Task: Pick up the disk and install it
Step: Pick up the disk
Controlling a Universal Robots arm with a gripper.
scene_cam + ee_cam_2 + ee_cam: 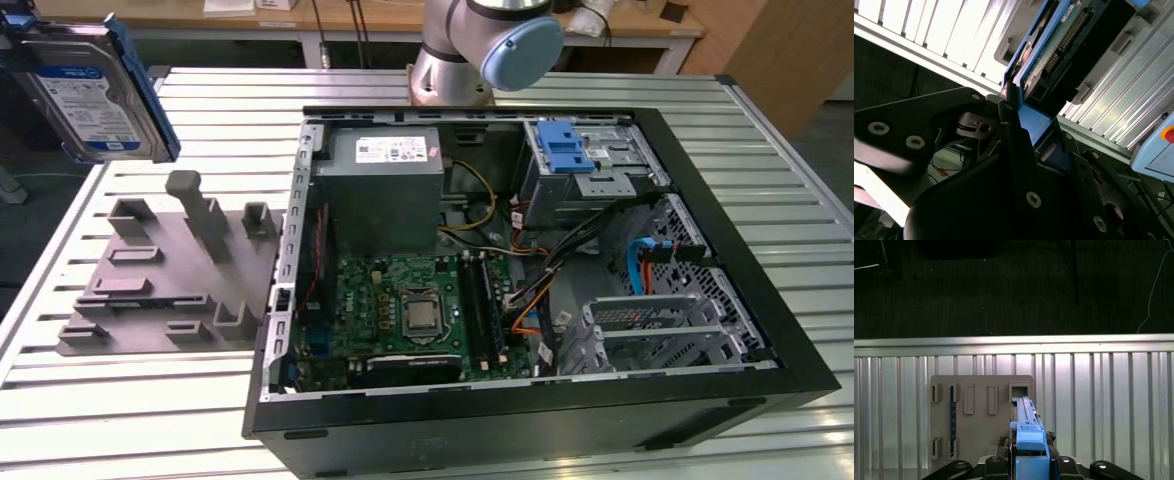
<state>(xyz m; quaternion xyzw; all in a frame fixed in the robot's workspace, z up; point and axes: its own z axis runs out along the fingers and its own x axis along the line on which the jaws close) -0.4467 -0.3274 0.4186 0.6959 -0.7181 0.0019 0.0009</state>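
Arm [454, 60] is showing a silver-grey tubular casing, with a pale blue round cap [523, 50] sitting on its joint. Gripper [1029, 112] is presenting matte black angular plates; bright silver screws [878, 128] are dotting them in both wrist views.

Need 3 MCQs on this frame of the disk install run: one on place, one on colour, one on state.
1. Where is the disk in the exterior view?
A. In the case's drive bay
B. Held in the air at the exterior view's left, over the grey fixture
C. Flat on the motherboard

2. What colour are the disk's carrier rails?
A. Red
B. Yellow
C. Blue

3. What state is the gripper in?
A. Shut on the disk
B. Open above the case
C. Shut on a cable

Key:
1 B: it hangs outside the open computer case.
2 C: a blue rail runs along its edge.
3 A: both wrist views show it clamping the blue carrier.
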